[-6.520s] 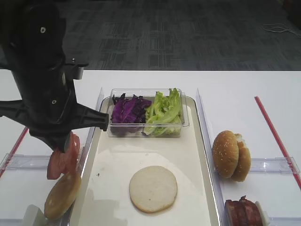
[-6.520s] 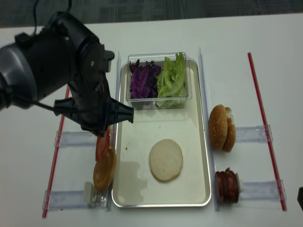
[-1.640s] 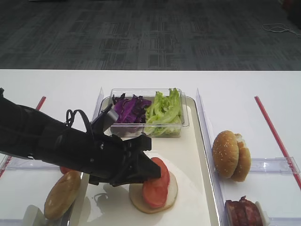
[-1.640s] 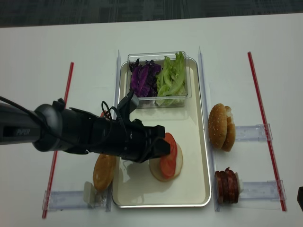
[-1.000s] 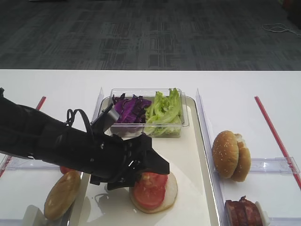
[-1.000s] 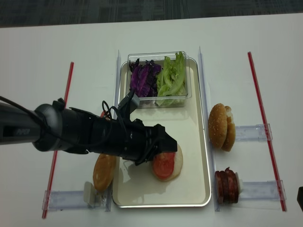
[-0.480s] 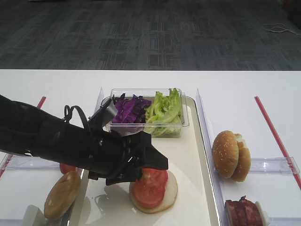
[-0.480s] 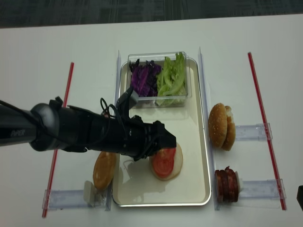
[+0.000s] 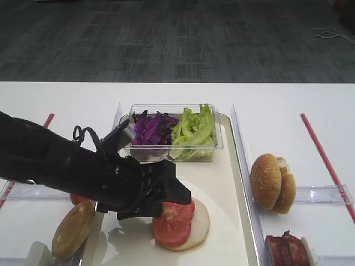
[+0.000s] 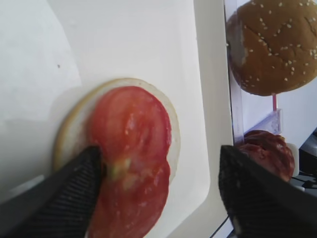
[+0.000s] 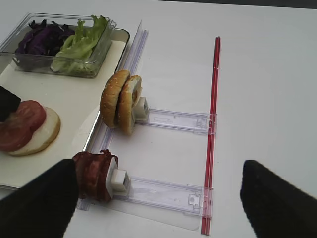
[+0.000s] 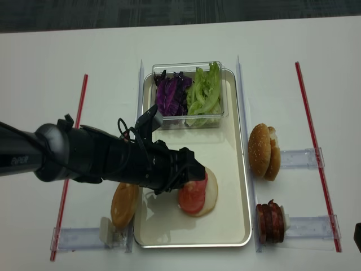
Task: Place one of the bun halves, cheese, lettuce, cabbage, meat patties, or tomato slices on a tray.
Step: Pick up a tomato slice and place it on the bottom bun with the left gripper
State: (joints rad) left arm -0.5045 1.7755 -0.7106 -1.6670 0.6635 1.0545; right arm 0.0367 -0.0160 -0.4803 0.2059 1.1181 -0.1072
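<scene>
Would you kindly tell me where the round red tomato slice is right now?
In the exterior high view, the round red tomato slice lies on the flat pale bun half on the silvery metal tray, beside the open left gripper.

We judged the site a robotics test lab in an office-type room. The floor (image 9: 222, 39) was grey patterned carpet tile. The white bench (image 9: 277, 100) carried red marker strips (image 12: 309, 113) and clear acrylic holders (image 11: 173, 120) fixing the food at set stations.
</scene>
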